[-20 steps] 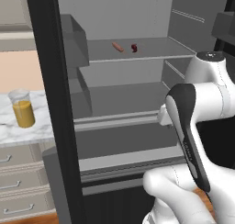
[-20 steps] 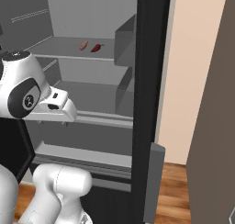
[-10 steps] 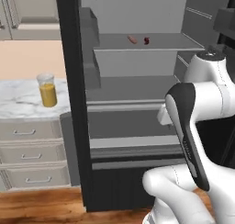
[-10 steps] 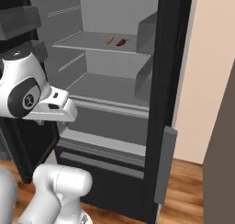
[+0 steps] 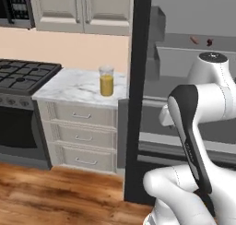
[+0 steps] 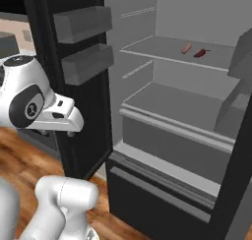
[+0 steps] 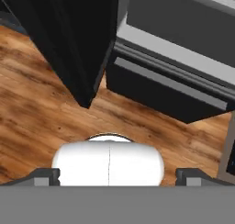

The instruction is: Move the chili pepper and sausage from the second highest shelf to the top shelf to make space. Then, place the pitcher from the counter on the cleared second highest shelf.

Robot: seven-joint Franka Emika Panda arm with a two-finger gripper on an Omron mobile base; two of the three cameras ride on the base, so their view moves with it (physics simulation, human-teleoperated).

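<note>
The clear tapered pitcher (image 5: 106, 80) of orange-yellow liquid stands on the white marble counter (image 5: 73, 86), near the open fridge. Inside, the pinkish-orange sausage (image 6: 186, 48) and dark red chili pepper (image 6: 200, 52) lie just beside each other on one grey shelf (image 6: 162, 46). The gripper's (image 7: 116, 175) dark fingertips (image 7: 45, 176) sit spread wide apart, empty, above wood floor (image 7: 41, 117)

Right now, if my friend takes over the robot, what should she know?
Claw: open and empty, pointing down at the floor in front of the open fridge.
Sausage and pepper: side by side on their fridge shelf, not touching.
Pitcher: upright on the counter, left of the fridge.
Done: sausage and pepper moved up to the top shelf.
Left: put the pitcher where they were.
</note>
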